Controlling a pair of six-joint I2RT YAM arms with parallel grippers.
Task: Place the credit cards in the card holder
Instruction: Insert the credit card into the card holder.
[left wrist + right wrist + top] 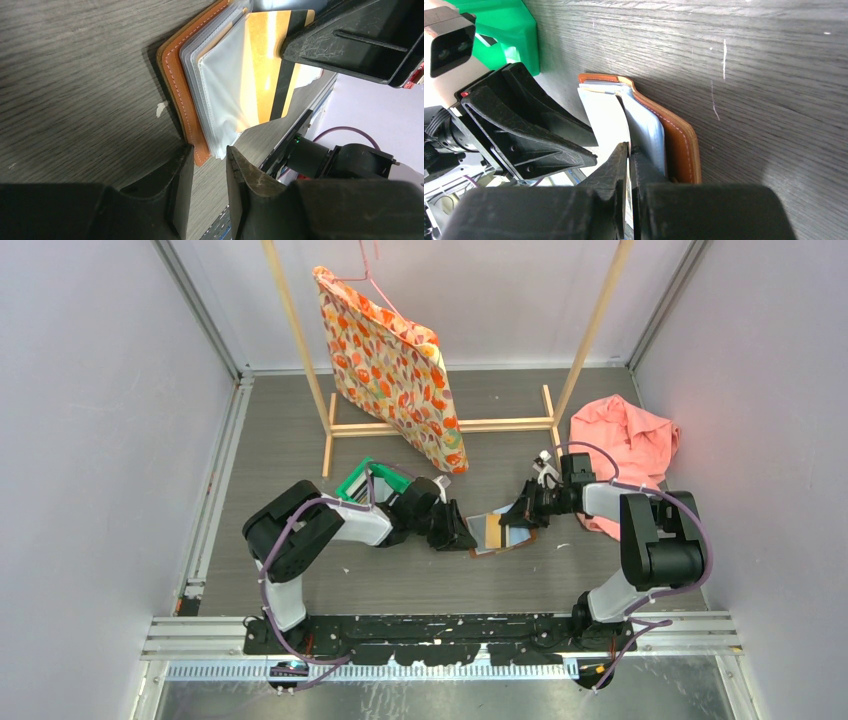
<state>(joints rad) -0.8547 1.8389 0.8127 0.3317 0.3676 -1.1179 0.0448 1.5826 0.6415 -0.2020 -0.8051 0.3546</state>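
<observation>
The card holder [497, 532] lies open on the table between both arms, its brown leather edge [175, 75] and clear sleeves [220, 90] showing in the left wrist view. A gold credit card [272, 65] with a black stripe lies over the sleeves. My right gripper [629, 149] is shut on that card's edge, beside the holder's leather rim [681, 145]. My left gripper [210, 152] stands open at the holder's near corner, the leather and sleeve edges between its fingers.
A green bin [372, 480] sits behind the left arm and shows again as the green bin [509, 25] in the right wrist view. A wooden rack [440, 425] with a patterned bag [395, 370] stands at the back. A pink cloth [625, 440] lies at the right.
</observation>
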